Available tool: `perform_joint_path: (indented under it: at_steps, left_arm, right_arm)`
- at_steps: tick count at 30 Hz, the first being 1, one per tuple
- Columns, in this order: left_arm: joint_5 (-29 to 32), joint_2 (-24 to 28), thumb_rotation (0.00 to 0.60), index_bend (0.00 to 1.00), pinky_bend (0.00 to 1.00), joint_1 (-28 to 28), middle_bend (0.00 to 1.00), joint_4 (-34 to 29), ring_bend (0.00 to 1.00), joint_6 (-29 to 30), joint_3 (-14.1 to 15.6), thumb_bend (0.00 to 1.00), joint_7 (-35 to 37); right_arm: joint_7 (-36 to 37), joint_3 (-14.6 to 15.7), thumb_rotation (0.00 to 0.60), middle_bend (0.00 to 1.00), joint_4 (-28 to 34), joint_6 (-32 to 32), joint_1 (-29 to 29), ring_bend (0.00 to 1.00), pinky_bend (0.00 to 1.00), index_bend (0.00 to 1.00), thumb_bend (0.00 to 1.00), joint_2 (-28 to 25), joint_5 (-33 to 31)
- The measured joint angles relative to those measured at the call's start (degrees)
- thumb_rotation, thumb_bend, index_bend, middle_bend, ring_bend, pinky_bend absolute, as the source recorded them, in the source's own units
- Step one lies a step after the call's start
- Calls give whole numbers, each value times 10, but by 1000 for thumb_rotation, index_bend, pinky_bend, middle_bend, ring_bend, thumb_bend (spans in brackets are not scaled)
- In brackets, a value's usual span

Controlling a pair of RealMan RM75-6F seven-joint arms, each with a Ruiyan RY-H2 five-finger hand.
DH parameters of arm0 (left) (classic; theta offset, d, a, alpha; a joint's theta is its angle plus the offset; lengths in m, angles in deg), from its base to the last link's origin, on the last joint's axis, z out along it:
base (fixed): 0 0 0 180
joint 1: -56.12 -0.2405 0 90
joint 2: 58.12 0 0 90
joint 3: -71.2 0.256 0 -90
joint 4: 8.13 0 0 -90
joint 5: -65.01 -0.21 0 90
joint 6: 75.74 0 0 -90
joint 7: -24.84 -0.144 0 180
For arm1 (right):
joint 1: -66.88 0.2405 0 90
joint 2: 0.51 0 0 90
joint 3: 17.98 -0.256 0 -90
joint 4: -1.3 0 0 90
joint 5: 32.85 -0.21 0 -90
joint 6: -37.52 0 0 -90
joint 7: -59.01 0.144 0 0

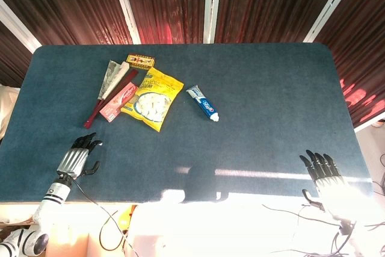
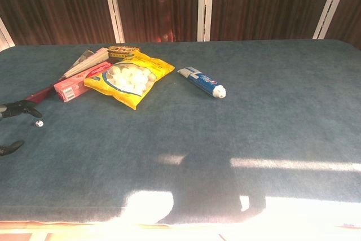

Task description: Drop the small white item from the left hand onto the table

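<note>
From my chest camera, the small white item (image 2: pixel 39 123) lies on the blue table (image 2: pixel 271 128), just beside my left hand's dark fingertips (image 2: pixel 17 107) at the frame edge. Farther back sit a yellow snack bag (image 2: pixel 128 77) and a toothpaste tube (image 2: pixel 202 82).

A yellow snack bag (image 1: pixel 155 97), pink box (image 1: pixel 118 103) and blue-and-white tube (image 1: pixel 203 103) on a dark teal table (image 1: pixel 271 106), before brown curtains (image 1: pixel 264 1).

Open table (image 1: pixel 271 124) at right and front; snack bag (image 1: pixel 155 97) back-left, toothpaste tube (image 1: pixel 203 103) back centre.
</note>
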Motion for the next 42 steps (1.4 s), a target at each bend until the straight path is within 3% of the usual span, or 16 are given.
perform_joint_path:
  at_steps: [42]
  left_arm:
    - [25, -9, 516, 222, 79, 6, 0, 17, 0, -24, 11, 466, -10]
  right_arm:
    - [2, 0, 600, 0, 0, -8, -4, 0, 0, 0, 290, -1, 4]
